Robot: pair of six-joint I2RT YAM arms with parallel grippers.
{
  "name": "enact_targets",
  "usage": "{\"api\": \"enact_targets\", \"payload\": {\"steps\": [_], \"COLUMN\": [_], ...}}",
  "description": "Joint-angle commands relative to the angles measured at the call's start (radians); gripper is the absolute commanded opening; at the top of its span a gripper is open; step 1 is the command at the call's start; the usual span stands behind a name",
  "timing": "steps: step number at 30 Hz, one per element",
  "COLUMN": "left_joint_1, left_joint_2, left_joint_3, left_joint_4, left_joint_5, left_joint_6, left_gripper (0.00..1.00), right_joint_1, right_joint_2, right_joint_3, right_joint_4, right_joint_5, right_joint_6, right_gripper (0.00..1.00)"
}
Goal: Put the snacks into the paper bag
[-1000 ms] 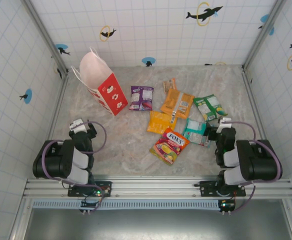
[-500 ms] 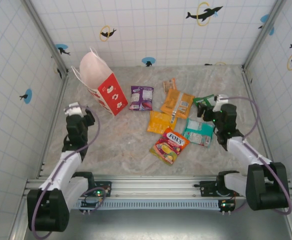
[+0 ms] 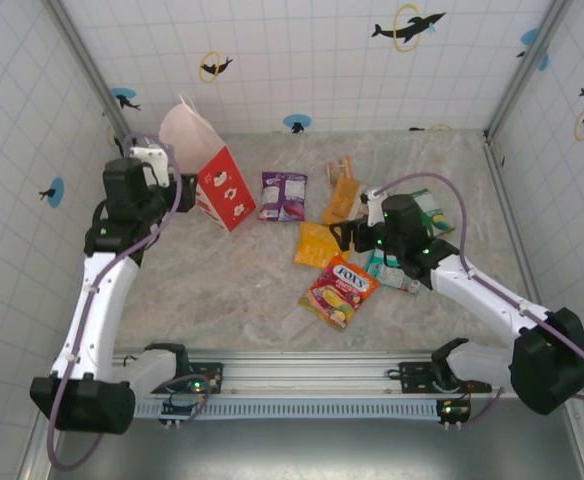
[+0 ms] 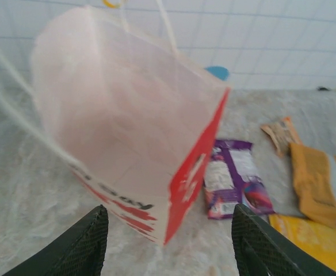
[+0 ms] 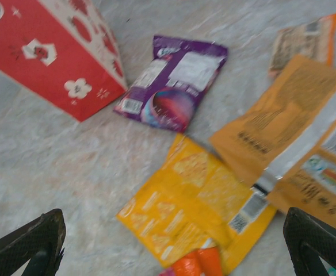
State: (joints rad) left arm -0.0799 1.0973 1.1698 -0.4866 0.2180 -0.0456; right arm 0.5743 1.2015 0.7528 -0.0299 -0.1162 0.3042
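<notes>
The paper bag stands tilted at the table's far left, mouth open, red band low. The snacks lie loose to its right: a purple packet nearest, a yellow one and the FOX'S pack closer to the arms. The left gripper hovers at the bag's near corner, jaws apart and empty. The right gripper, jaws wide and empty, hangs over the yellow packet. The sound course, it seems: the left steadies the bag's rim — gently, paper crumples — while the right pinches a packet's edge.
</notes>
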Motion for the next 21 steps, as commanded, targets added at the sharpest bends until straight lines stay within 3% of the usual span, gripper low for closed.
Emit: {"api": "enact_targets", "payload": {"steps": [1,14,21], "left_joint_1": [-0.007,-0.036,-0.070], "left_joint_2": [0.101,0.488,0.598], "left_joint_3": [0.154,0.570,0.653], "left_joint_4": [-0.205,-0.437,-0.450], "left_joint_5": [0.123,0.086,0.095], "left_joint_6": [0.079,0.184,0.213], "left_gripper": [0.59,0.62,0.63], "right_joint_1": [0.042,0.081,0.085], "right_joint_2": [0.015,0.082,0.112], "right_joint_3": [0.048,0.045,0.059], "right_joint_4": [-0.024,0.026,0.018], "right_joint_5": [0.040,0.051,0.048], "right_joint_6": [0.030,0.055,0.056], "right_gripper": [1.00,1.00,1.00]}}
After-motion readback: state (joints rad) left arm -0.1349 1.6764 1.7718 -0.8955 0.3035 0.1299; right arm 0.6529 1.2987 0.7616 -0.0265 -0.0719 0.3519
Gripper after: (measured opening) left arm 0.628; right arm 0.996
